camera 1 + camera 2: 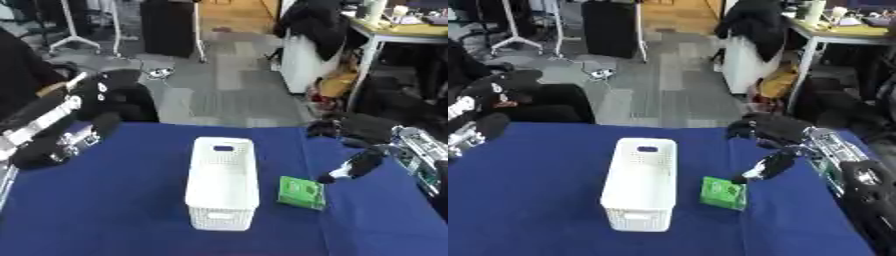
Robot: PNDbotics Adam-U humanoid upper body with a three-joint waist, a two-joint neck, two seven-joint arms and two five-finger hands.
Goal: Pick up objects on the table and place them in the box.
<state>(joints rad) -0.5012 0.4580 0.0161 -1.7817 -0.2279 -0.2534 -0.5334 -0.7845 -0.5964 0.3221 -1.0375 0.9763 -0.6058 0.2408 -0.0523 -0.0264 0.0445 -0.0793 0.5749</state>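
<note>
On the blue tabletop, largest first:
Tabletop point(105, 215): blue cloth, fills lower half of both views.
Box point(223, 182): white perforated basket, long & narrow, upright at centre, inside not visible enough to tell contents.
Left robot hand point(87, 97): raised at tabletop's far-left edge, black; fingers look relaxed, holding nothing.
Right robot hand point(767, 167): reaches in from right side, fingers extended down-left, tips just at upper right corner of green packet; contact can't be told.
Green packet point(724, 193): small flat green item w/ pale print, on cloth just right of box, not touching it.
</note>
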